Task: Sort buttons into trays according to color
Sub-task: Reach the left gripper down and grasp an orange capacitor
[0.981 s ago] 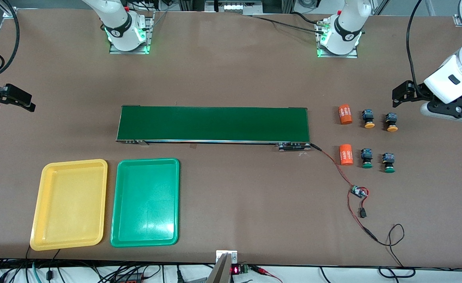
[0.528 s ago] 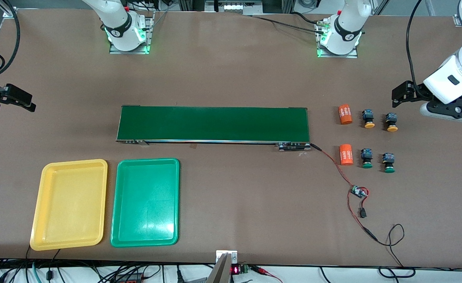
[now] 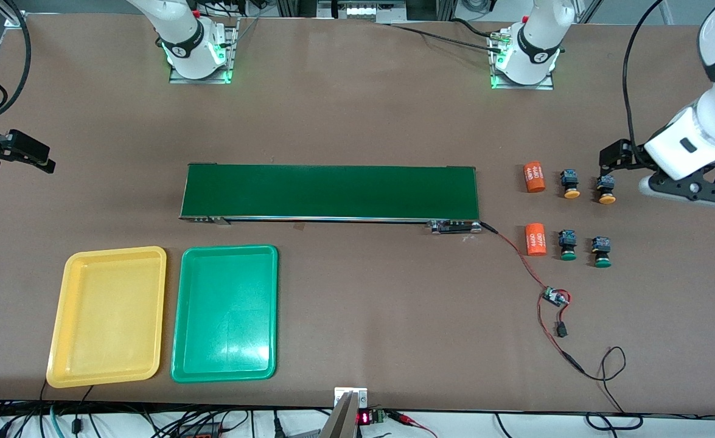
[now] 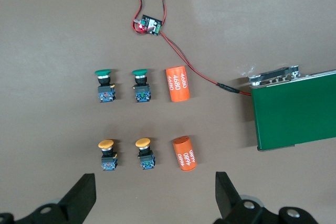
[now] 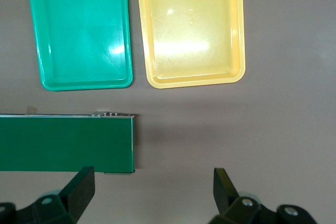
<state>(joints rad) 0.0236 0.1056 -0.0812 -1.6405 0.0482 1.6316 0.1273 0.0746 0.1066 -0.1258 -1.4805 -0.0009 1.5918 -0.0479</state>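
The left gripper [image 3: 614,157] hangs in the air over the left arm's end of the table [image 3: 357,109], its fingers [image 4: 80,199] spread wide and holding nothing. The four buttons lie on the table just past its fingertips, toward the front camera. The two orange-capped buttons [image 3: 571,184] [image 3: 605,189] lie side by side in one row, closest to the fingers, each on its side with its long axis running toward the front camera, black-and-blue body toward the fingers and cap pointing away from them. One of this pair sits just under the fingertip zone in the front view. The two green-capped buttons [image 3: 568,245] [image 3: 601,252] form a second row farther from the fingers, pointing the same way, caps toward the front camera. Beside each row, toward the conveyor belt [image 3: 330,191], lies an orange cylinder [image 3: 534,176] [image 3: 535,239] with white numbers. A red and black wire [image 3: 518,255] runs from the belt's end to a small circuit board [image 3: 554,297]. The right gripper [image 3: 19,152] waits over the right arm's end of the table, fingers [image 5: 79,190] wide apart and empty. The yellow tray [image 3: 109,316] and the green tray [image 3: 224,313] lie side by side, well clear of those fingers, both empty, long axes running toward the front camera, the yellow one nearer the right arm's end.
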